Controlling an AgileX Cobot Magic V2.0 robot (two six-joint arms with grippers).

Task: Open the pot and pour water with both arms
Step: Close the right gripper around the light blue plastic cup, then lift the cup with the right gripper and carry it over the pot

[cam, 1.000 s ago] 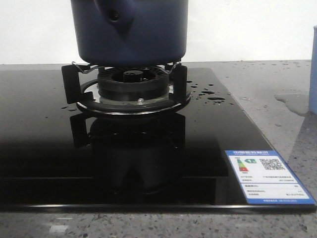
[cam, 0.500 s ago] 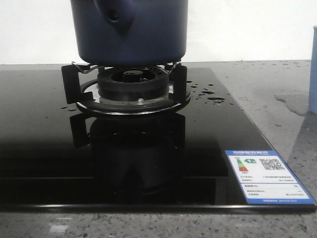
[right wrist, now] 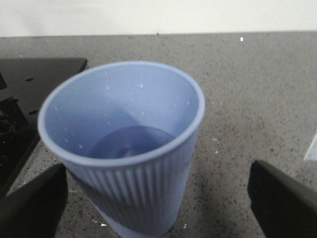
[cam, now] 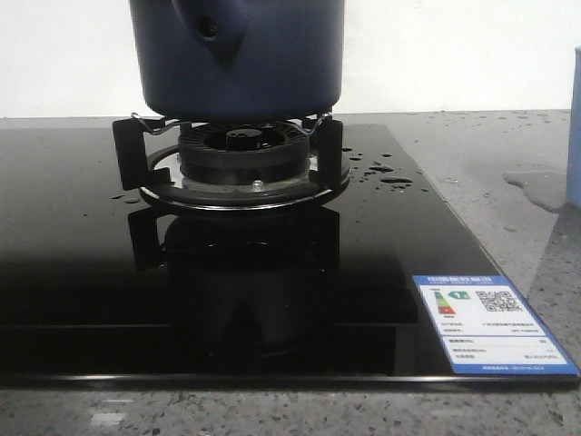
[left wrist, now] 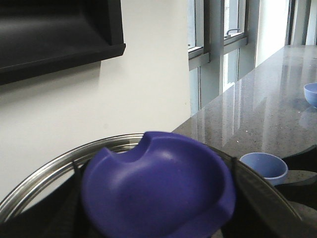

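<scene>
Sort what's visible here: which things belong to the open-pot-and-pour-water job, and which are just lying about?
Part of the job:
pot on the burner
lid knob, close under the left wrist camera
cup between the right gripper fingers

Lying about:
stove label
water drops
bowl

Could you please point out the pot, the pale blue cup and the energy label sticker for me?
pot (cam: 272,64), front view, on its dark blue side wall.
pale blue cup (right wrist: 131,191), right wrist view, on its ribbed outer wall.
energy label sticker (cam: 490,322), front view, at its middle.
</scene>
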